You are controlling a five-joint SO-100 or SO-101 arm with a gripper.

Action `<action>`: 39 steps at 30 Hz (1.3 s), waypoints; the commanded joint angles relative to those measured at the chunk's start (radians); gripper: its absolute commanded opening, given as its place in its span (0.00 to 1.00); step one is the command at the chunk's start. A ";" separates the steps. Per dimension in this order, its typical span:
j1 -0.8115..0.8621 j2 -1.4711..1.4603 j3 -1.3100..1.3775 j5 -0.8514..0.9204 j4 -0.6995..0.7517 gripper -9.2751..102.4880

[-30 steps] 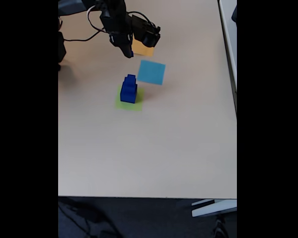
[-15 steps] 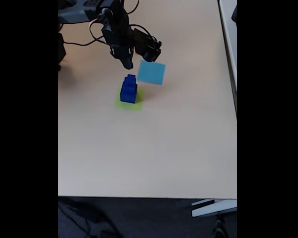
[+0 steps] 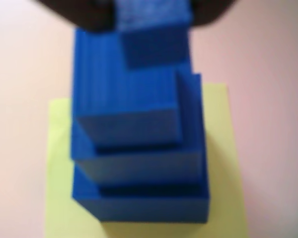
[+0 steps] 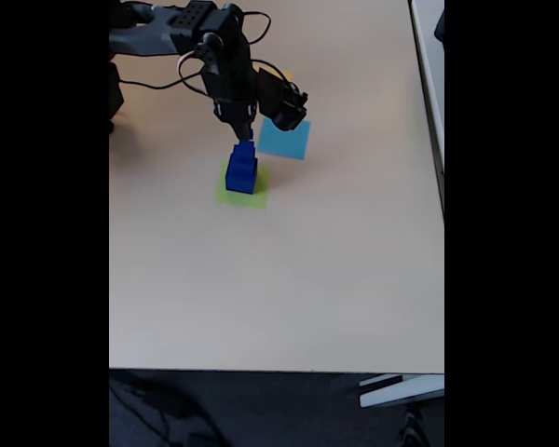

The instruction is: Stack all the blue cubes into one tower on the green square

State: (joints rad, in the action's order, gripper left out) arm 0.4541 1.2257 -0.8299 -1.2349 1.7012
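Blue tower on the green square, gripper at its top.

In the wrist view, the blue cubes [image 3: 139,148] rise in stepped tiers on the green square [image 3: 223,163], whose lime margin shows on the left, right and near sides of the bottom tier; a small blue cube [image 3: 154,37] sits at the top between dark blurred gripper parts, and bare table lies on both sides. The jaws clasp the small cube. In the fixed view, the gripper [image 4: 245,140] hangs right at the stack's top, the stack [image 4: 241,170] standing a little left of the table's [image 4: 289,289] centre, a light-blue square [image 4: 285,140] just beside it to the right. Wide open tabletop runs toward the near and right edges.
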 commanded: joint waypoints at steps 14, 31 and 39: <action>0.040 0.003 0.052 -0.003 -0.005 0.08; 0.035 -0.011 0.017 -0.017 -0.002 0.08; 0.034 -0.017 0.018 -0.018 -0.002 0.08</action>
State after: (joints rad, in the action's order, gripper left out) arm 0.4878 1.1980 -0.8237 -1.2441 1.7012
